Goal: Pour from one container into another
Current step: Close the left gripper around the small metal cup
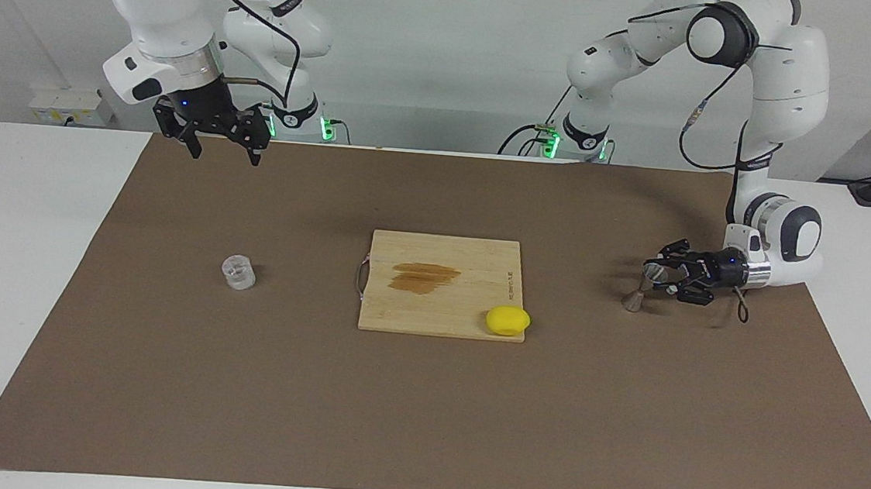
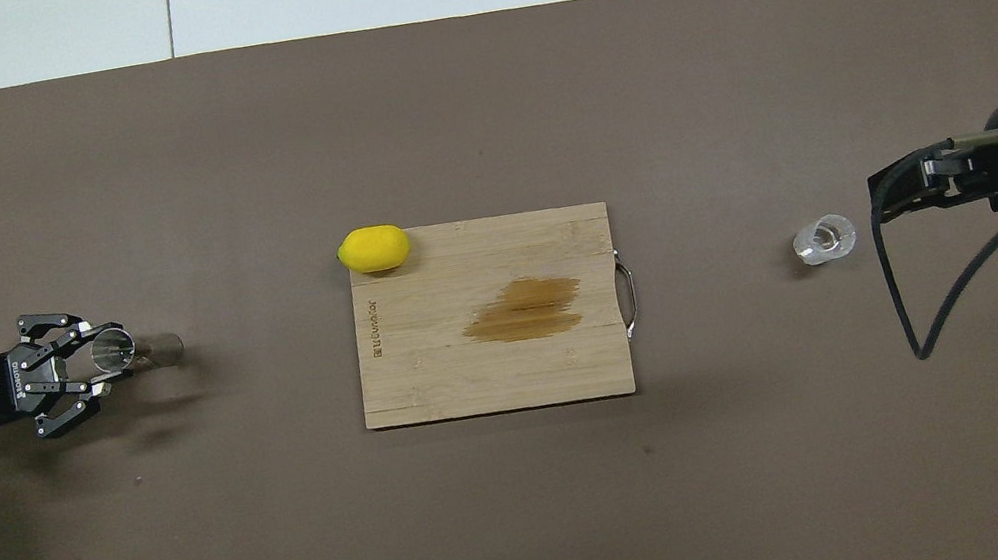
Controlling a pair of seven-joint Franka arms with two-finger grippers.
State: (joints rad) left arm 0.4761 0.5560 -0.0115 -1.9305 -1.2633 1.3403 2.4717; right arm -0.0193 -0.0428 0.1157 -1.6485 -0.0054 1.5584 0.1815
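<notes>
The left gripper pinches the metal jigger at the left arm's end of the mat. The right gripper, fingers spread, waits above the mat, the clear cup well apart.

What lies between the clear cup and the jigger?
The cutting board with the lemon at its corner lies between cup and jigger; the overhead view shows it.

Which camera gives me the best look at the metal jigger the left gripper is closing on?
The facing view: the jigger shows side-on there, its hourglass shape standing, foot on the mat, upper cone in the left gripper. The overhead view shows mostly its open mouth and a foreshortened body.
</notes>
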